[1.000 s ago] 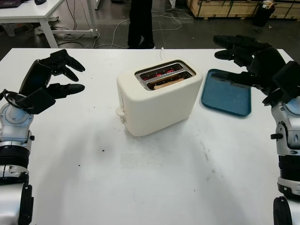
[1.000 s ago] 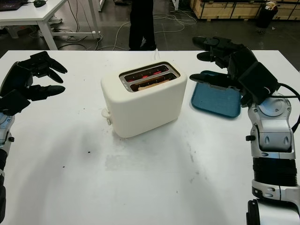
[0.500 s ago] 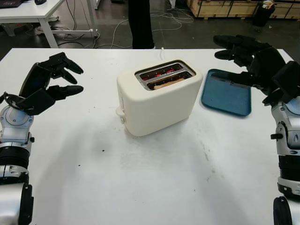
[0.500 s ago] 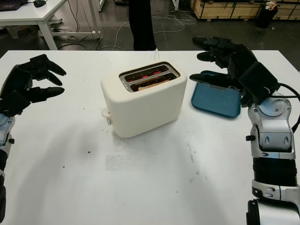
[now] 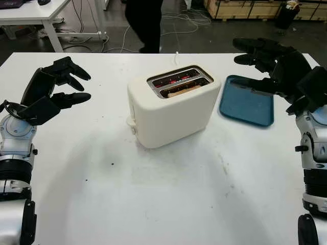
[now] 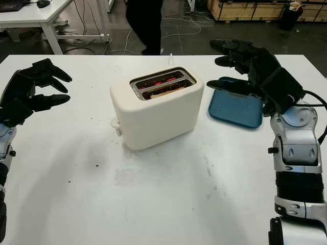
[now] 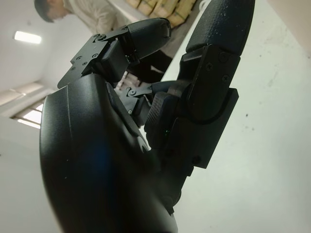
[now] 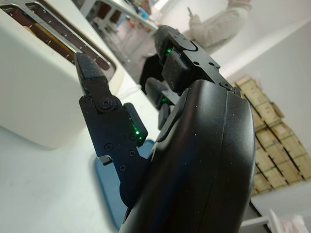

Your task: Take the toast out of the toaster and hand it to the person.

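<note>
A cream-coloured, rounded two-slot toaster (image 5: 172,106) stands near the middle of the white surface (image 5: 168,199), turned at an angle so one corner points toward the robot. Wide bare stretches of surface lie before it and to its left side, while the far edge runs just behind it. A brown slice of toast (image 5: 181,90) sits low in the nearer slot (its top barely reaches the slot's rim), and the farther slot glows red inside. To the toaster's right, near it but apart from it, lies a flat blue rectangular tray (image 5: 246,106), close to the surface's far right corner. Beyond the far edge a person in dark trousers (image 5: 143,23) stands on the grey floor.

The left hand (image 5: 53,89) hovers above the surface well to the left of the toaster, open, holding and touching nothing. The right hand (image 5: 273,64) hangs in the air above the tray's far side, off the toaster's right end, also open with nothing in its grasp. Both hands leave clear room around the toaster's top.
</note>
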Controlling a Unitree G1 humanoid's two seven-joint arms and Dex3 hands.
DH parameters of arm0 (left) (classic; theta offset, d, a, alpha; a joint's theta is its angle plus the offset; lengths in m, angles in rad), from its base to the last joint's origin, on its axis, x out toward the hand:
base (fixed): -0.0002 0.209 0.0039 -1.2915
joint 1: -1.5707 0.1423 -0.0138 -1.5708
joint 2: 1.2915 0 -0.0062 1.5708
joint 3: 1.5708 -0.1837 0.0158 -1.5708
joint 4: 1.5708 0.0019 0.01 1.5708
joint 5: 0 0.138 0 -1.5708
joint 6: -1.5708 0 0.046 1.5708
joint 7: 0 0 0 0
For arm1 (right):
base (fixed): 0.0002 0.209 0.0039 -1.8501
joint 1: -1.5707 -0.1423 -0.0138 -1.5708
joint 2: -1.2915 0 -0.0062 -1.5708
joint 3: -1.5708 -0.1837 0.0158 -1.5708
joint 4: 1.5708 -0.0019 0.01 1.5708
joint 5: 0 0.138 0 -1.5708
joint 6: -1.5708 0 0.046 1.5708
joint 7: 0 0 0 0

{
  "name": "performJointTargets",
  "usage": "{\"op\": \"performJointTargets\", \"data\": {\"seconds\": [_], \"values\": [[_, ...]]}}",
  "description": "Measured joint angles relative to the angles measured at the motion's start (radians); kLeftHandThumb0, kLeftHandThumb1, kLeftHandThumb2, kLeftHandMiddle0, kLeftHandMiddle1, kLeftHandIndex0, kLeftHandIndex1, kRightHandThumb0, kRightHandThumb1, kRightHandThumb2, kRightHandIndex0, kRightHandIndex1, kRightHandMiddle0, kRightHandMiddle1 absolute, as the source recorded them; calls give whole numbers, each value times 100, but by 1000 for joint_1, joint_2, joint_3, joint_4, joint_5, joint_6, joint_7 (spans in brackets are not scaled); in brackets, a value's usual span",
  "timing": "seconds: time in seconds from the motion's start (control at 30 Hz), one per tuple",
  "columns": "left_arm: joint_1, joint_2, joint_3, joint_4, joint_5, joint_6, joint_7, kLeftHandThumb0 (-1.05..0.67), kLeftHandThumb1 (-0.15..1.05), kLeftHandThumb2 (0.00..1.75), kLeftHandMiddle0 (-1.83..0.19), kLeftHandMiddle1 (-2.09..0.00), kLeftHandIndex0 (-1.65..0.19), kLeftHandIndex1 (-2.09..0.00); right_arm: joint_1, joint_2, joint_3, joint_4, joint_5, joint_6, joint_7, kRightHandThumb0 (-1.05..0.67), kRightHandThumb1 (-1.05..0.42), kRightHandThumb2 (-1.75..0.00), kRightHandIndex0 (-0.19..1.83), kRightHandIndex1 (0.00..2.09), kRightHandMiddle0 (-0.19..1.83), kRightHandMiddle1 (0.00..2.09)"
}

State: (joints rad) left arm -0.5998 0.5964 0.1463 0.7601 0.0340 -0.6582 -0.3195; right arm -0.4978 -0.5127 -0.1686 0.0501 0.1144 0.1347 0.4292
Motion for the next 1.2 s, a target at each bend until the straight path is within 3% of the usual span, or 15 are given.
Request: {"op": "performJointTargets", "data": {"seconds": [1.2], "values": [[0,-4,-3,-4,-1,-4,-19,-105,92,5,-60,-131,-47,-120,-5,0,3,0,-4,4,7,-25,-72,0,14,89,59,0]]}}
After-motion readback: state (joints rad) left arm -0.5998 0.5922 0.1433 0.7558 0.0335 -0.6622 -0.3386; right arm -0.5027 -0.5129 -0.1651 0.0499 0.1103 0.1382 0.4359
